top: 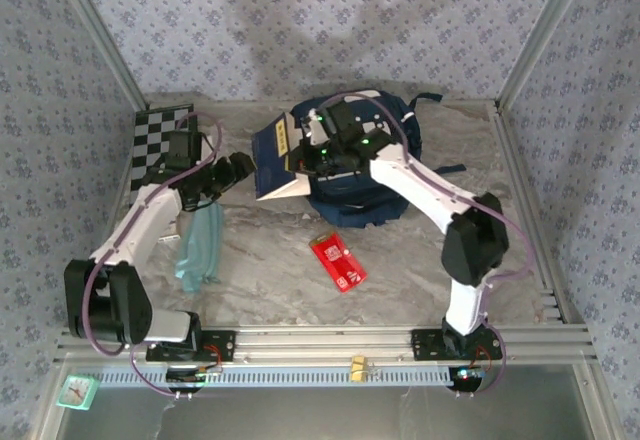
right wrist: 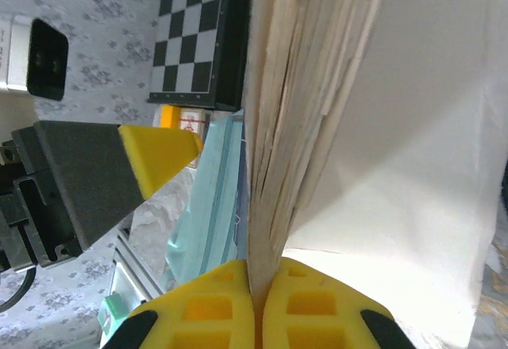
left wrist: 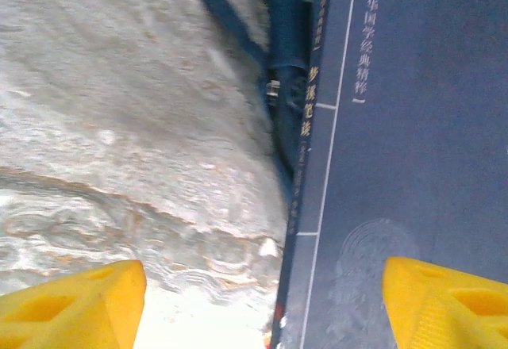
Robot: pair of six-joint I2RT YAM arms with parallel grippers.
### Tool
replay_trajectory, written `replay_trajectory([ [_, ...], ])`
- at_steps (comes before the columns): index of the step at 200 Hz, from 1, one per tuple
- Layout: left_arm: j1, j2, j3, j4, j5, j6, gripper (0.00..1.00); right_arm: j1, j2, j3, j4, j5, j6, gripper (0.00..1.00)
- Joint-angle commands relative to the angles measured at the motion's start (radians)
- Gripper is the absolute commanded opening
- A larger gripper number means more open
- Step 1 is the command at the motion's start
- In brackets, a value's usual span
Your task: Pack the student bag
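Top external, right end effector (top: pixel 305 162) gripping book (top: pixel 272 152) at student bag (top: pixel 352 210), left one (top: pixel 241 167) open.

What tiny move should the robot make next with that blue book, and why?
Probably close the left gripper on the book at its cover edge: its jaws stand open there, while the right gripper pinches just its pages at the student bag.

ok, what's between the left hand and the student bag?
A navy book, partly open, its pages pinched in the right hand; the top view shows it between the left hand and the student bag.
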Motion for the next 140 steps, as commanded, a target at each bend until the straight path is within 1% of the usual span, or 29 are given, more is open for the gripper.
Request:
replay_trajectory([
  [1, 0.000, -0.071, -0.019, 0.058, 0.135, -0.027, 0.80, -0.024, -0.124, -0.084, 0.059, -0.041, -0.027, 0.00],
  [24, -0.029, -0.127, -0.044, 0.114, 0.181, -0.047, 0.84, -0.060, -0.229, -0.186, 0.076, -0.088, -0.036, 0.00],
  [49, -0.078, -0.140, -0.068, 0.194, 0.240, -0.068, 0.88, -0.110, -0.333, -0.306, 0.131, -0.184, -0.036, 0.01],
  [81, -0.135, -0.123, -0.107, 0.354, 0.294, -0.145, 0.88, -0.171, -0.452, -0.421, 0.180, -0.268, -0.035, 0.01],
  [99, -0.170, -0.099, -0.096, 0.371, 0.294, -0.154, 0.88, -0.210, -0.505, -0.462, 0.236, -0.331, -0.032, 0.02],
  [106, -0.184, -0.093, -0.098, 0.395, 0.300, -0.160, 0.88, -0.224, -0.526, -0.511, 0.264, -0.353, -0.016, 0.02],
  [129, -0.240, -0.077, -0.102, 0.502, 0.316, -0.189, 0.87, -0.250, -0.563, -0.563, 0.358, -0.408, 0.039, 0.02],
  [140, -0.267, -0.054, -0.085, 0.517, 0.329, -0.193, 0.87, -0.253, -0.564, -0.565, 0.373, -0.430, 0.048, 0.02],
])
